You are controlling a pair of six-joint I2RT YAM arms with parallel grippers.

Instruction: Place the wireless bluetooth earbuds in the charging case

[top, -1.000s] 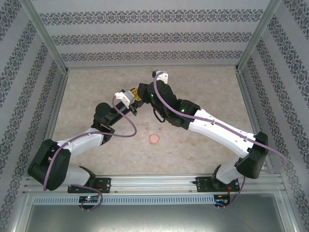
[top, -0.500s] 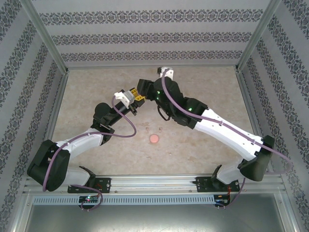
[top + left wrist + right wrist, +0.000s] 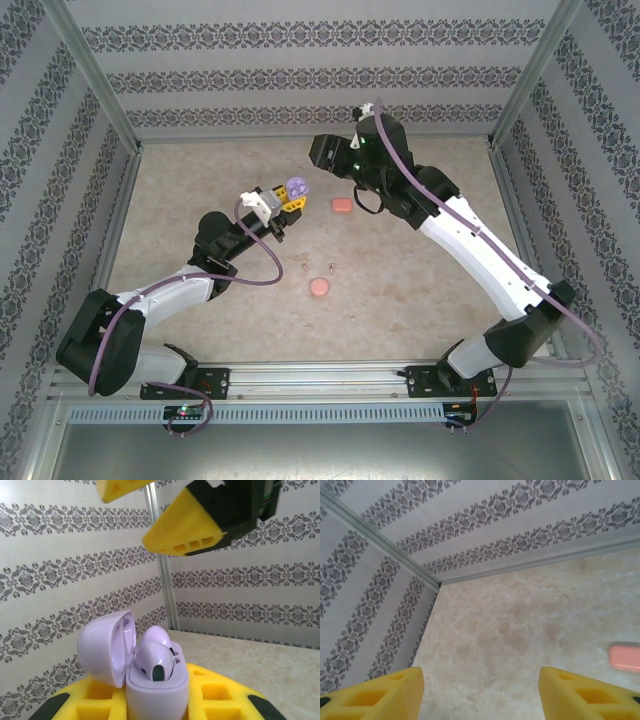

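Left arm [image 3: 160, 290]: runs out from its base with the elbow bent and the forearm angled inward, the wrist lifted.
Left gripper [image 3: 284, 201]: jaws closed tight on a purple case [image 3: 297, 187], which stands upright between the two yellow fingers [image 3: 220, 695].
Right arm [image 3: 470, 250]: stretched long and high, the forearm slanting inward, the wrist bent back toward the left jaws.
Right gripper [image 3: 320, 155]: jaws parted with nothing between them, hanging above and just beyond the left jaws.

earbuds [image 3: 154, 661] sit in the open case [image 3: 157, 695] in the left claw [image 3: 293, 195]; a second case [image 3: 341, 205] lies right.
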